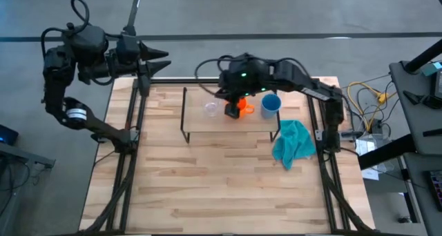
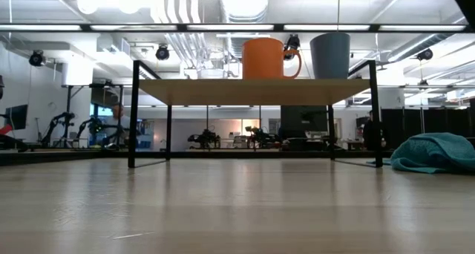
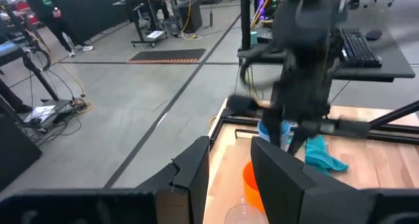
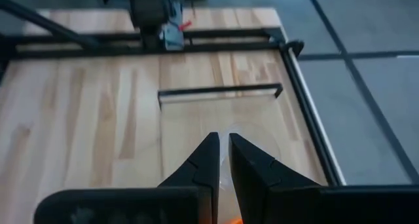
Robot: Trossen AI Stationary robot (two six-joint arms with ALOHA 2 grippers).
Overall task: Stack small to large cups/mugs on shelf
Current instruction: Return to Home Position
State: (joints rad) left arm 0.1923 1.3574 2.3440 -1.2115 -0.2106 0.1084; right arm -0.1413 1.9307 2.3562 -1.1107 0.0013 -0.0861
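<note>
Three cups stand in a row on the low wooden shelf (image 1: 200, 122) (image 2: 252, 90). From left to right they are the clear glass (image 1: 210, 109) (image 4: 254, 142), the orange mug (image 1: 244, 109) (image 2: 266, 59) and the light blue cup (image 1: 271, 105) (image 2: 330, 55), each resting on its base. My right gripper (image 1: 230, 105) (image 4: 222, 142) hangs above the orange mug's left side. Its fingers are a narrow gap apart and touch nothing. It stays above the top of the low view. My left gripper (image 1: 164, 59) (image 3: 230, 168) is open and waits beyond the table's far left corner.
A crumpled teal cloth (image 1: 293, 143) (image 2: 434, 151) lies on the table right of the shelf. The shelf's black wire legs (image 1: 184, 115) (image 2: 133, 113) stand at its ends. The black table frame (image 1: 131, 136) runs along both sides. Bare tabletop (image 1: 221, 188) lies near the shelf.
</note>
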